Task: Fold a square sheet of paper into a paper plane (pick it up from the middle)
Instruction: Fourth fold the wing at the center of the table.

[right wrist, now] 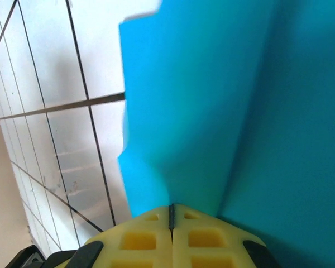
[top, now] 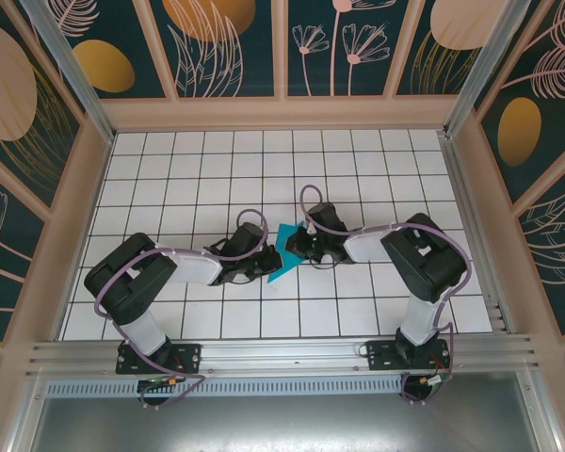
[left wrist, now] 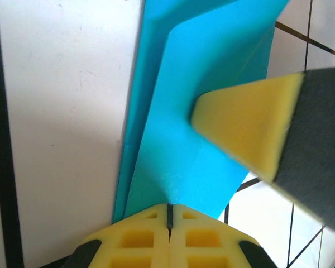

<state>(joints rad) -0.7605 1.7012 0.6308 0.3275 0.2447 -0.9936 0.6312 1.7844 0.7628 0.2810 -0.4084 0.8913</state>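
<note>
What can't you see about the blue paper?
Top view: the blue paper is tiny, partly hidden by the left gripper and right gripper; folds uncountable.
Left wrist view: its far end is cut off; a blurred yellow finger hides part.
Right wrist view: it runs off the frame; shape unclear.

White tiled floor (top: pixel 217 169), dark floral wall panels (top: pixel 358 47), perhaps printed.

count from where I stand | folded teal-blue paper (top: pixel 282 254): 1 | robot arms: 2, left arm (top: pixel 141 273) left of the paper, right arm (top: pixel 424 254) right of it | grippers: 2, left gripper (left wrist: pixel 169 215) and right gripper (right wrist: pixel 171 212), both at the paper | tiled table (top: pixel 358 169) under the paper: 1
</note>
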